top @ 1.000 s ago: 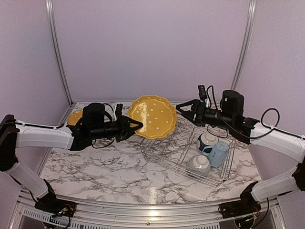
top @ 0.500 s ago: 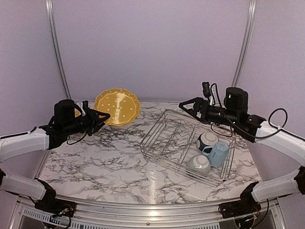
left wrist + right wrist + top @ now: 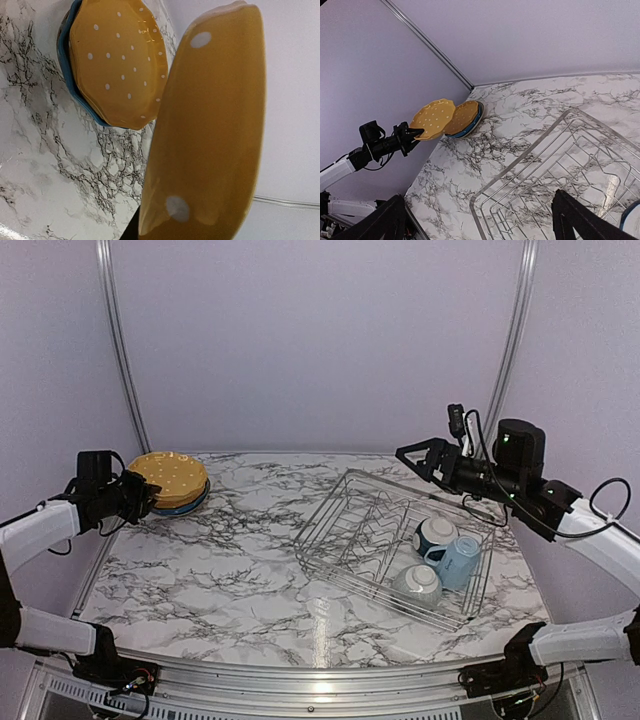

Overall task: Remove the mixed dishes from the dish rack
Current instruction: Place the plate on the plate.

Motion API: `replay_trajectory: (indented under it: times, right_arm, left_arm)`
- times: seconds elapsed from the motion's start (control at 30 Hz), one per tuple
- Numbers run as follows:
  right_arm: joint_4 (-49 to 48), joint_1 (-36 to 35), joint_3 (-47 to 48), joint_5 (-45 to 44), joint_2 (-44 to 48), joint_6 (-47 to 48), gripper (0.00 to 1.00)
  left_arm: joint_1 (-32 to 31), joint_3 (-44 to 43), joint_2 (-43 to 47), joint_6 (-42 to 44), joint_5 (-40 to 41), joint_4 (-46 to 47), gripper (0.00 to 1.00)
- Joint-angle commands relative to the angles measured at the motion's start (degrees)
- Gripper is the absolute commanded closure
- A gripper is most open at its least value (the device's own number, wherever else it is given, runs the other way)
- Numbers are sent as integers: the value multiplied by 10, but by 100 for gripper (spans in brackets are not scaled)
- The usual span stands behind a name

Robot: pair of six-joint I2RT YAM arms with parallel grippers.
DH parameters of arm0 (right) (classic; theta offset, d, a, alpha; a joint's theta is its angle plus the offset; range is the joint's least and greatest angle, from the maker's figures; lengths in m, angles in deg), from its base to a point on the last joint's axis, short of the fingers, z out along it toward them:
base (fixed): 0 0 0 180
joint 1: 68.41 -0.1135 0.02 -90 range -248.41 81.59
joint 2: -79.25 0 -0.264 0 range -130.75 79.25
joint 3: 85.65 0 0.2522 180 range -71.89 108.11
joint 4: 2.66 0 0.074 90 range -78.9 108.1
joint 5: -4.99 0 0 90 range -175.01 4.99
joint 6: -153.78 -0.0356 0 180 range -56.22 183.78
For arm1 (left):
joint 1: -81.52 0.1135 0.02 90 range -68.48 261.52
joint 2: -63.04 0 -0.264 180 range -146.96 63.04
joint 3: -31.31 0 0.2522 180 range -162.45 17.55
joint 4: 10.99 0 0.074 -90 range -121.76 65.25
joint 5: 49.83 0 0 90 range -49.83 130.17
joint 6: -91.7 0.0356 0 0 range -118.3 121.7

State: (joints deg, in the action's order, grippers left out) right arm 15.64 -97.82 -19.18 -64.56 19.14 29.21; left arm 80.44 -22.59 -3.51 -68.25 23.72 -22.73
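My left gripper [image 3: 140,493] is shut on a yellow dotted plate [image 3: 170,473] and holds it just over the stack at the far left. In the left wrist view the held plate [image 3: 210,125] fills the right side. Beside it another yellow plate [image 3: 117,65] lies on the blue plate [image 3: 67,75]. The cream bird plate is hidden. The dish rack [image 3: 370,530] stands right of centre with a light blue mug [image 3: 457,560] and a dark-and-white and a pale grey-white bowl. My right gripper [image 3: 412,462] is open and empty above the rack's far edge.
The marble table [image 3: 230,570] lies between the stack and the rack. The right wrist view shows the rack [image 3: 560,175], the held plate [image 3: 432,119] and the stack [image 3: 465,117] at the far left corner by the wall. Upright frame posts stand at both back corners.
My left arm has swung left with the yellow plate, from beside the rack to over the stack. My right gripper has drawn back to the right and stays open.
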Motion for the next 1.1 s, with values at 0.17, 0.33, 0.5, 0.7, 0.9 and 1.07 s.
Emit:
replay_trajectory:
  times: [0.17, 0.33, 0.5, 0.7, 0.9, 1.07]
  right_arm:
    - [35, 16, 21, -19, 36, 11, 1]
    - [48, 18, 22, -24, 49, 13, 2]
    - [59, 20, 23, -35, 65, 15, 2]
    - [74, 22, 24, -44, 79, 19, 2]
    - [79, 24, 25, -49, 86, 20, 1]
    - [79, 25, 23, -51, 86, 20, 2]
  left_arm:
    - [32, -155, -103, -40, 49, -92, 100]
    - [36, -195, -151, -61, 75, -102, 100]
    - [37, -218, -196, -82, 61, -101, 100]
    - [44, -210, -233, -111, 49, -59, 100]
    - [45, -220, -273, -117, 24, -36, 100]
    - [44, -215, -290, -121, 13, -31, 100]
